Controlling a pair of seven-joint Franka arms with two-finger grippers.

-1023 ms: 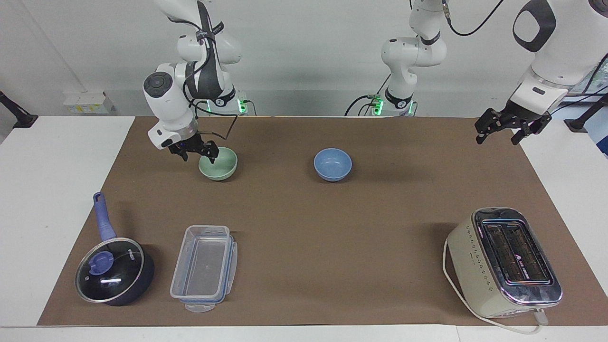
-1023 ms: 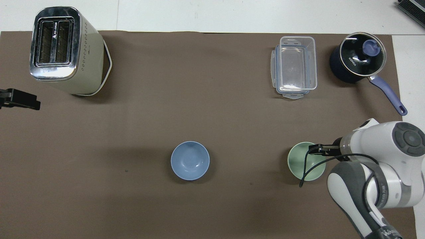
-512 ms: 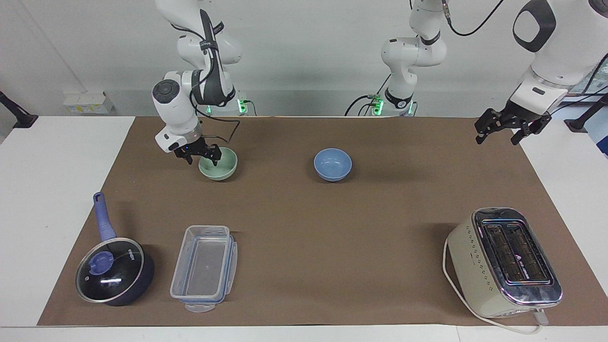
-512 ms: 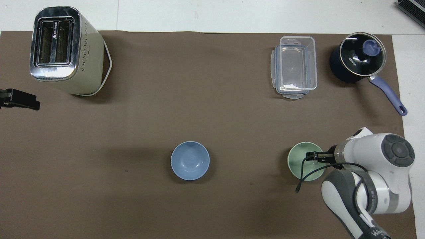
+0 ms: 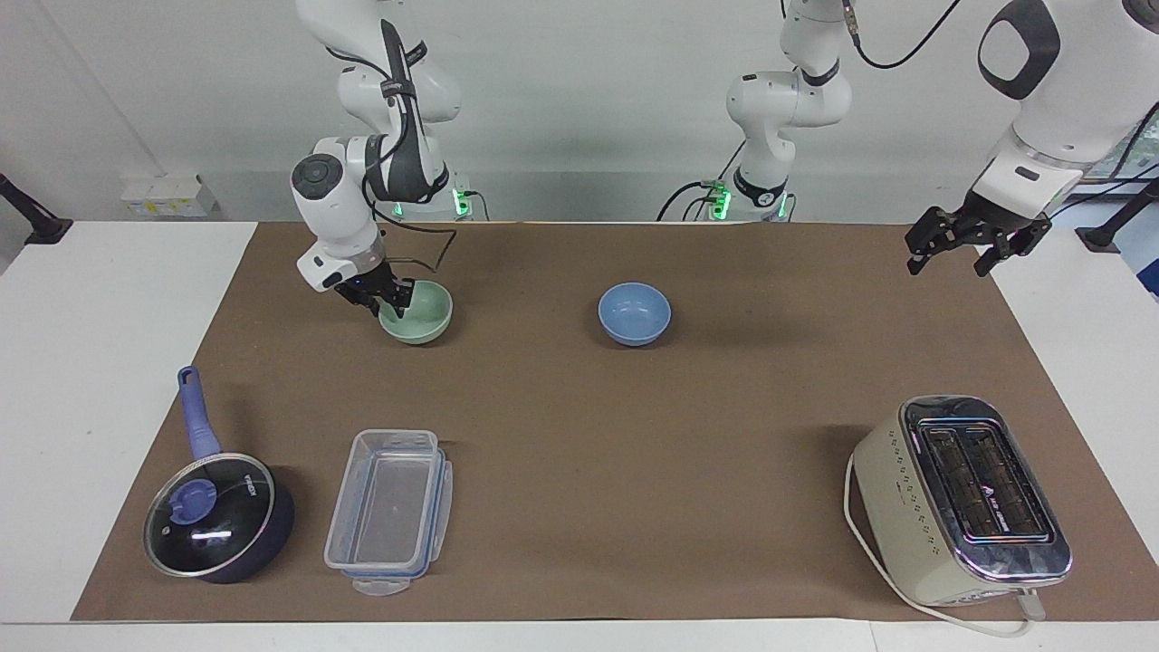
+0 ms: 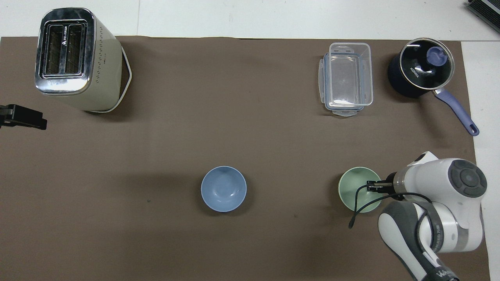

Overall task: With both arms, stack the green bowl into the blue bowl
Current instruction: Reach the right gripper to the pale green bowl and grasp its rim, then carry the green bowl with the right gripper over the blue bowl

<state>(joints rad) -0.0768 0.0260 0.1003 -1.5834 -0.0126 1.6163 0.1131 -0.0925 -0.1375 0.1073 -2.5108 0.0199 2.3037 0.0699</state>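
Upright, pale green bowl (image 5: 416,311), round, matte, right gripper (image 5: 387,303) at rim

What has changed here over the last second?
The right pincer drew in and came down onto the green bowl, at its rim toward the right arm's end. The bowl stayed put, as did the blue bowl and the waiting left pincer.

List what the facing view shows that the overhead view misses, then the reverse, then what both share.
Facing view only: both arm bases, and the whole left gripper hanging over the mat's edge at the left arm's end, waiting. Overhead view only: the insides of the green bowl and blue bowl seen straight down, both empty. Shared: the right gripper at the green bowl's rim, the toaster, clear container and saucepan.
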